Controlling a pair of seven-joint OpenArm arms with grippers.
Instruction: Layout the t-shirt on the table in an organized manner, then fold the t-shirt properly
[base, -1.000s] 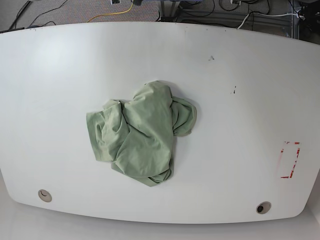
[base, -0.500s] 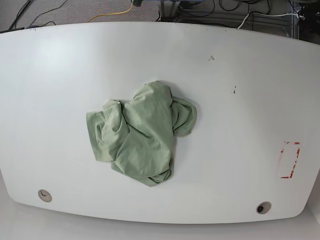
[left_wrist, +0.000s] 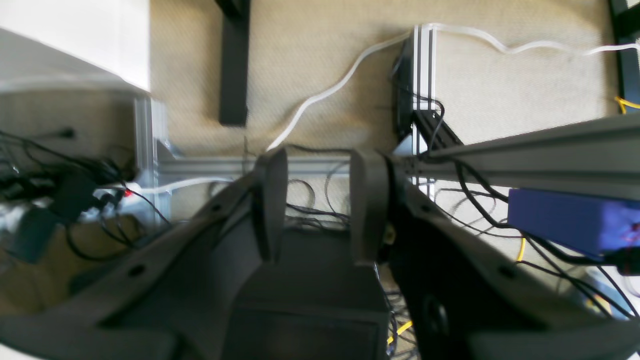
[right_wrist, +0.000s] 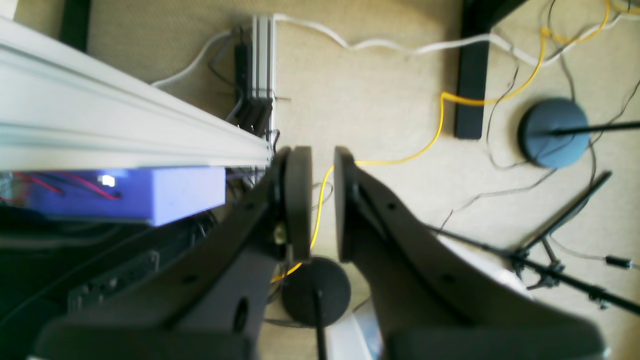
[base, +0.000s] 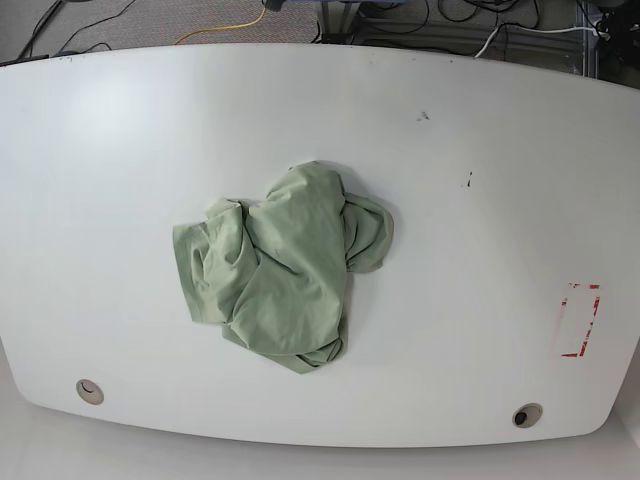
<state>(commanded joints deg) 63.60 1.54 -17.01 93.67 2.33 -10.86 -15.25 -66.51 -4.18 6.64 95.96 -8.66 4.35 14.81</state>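
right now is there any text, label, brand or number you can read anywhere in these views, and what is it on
None can be read.
The red rectangular marking on the table: an outline only, no letters.
The t-shirt: plain, no print or label showing.
The purple box beside the right hand: a small light, no legible text; blurred.
The left hand bears no marking.

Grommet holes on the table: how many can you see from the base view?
2. One grommet hole near the front-left corner of the table, the other near the front-right corner. The t-shirt could hide more.
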